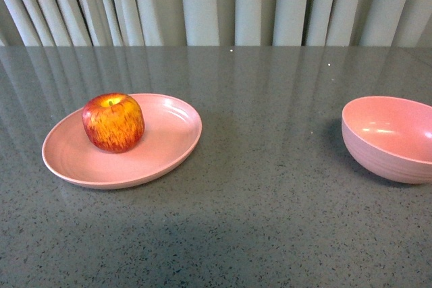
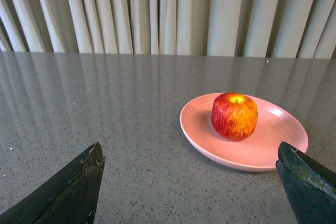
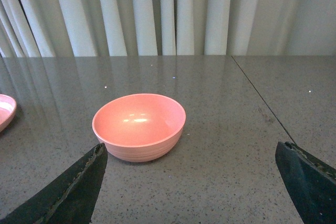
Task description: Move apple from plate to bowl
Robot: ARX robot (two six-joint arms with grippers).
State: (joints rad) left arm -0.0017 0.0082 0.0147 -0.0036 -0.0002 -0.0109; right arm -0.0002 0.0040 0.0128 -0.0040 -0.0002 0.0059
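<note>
The red and yellow-streaked apple (image 1: 113,122) stands upright on the wide pink plate (image 1: 169,141) at the left of the table. The deep pink bowl (image 1: 391,138) sits empty at the right edge of the front view. Neither arm shows in the front view. In the left wrist view my left gripper (image 2: 191,153) is open, short of the plate (image 2: 268,148) and the apple (image 2: 234,116), nothing between its fingers. In the right wrist view my right gripper (image 3: 191,153) is open, with the bowl (image 3: 139,126) just ahead of one finger and the plate's rim (image 3: 5,113) at the picture's edge.
The grey speckled table (image 1: 270,200) runs back to a wall of pale curtains (image 1: 216,5). A seam in the tabletop (image 3: 260,98) runs to the right of the bowl in the right wrist view.
</note>
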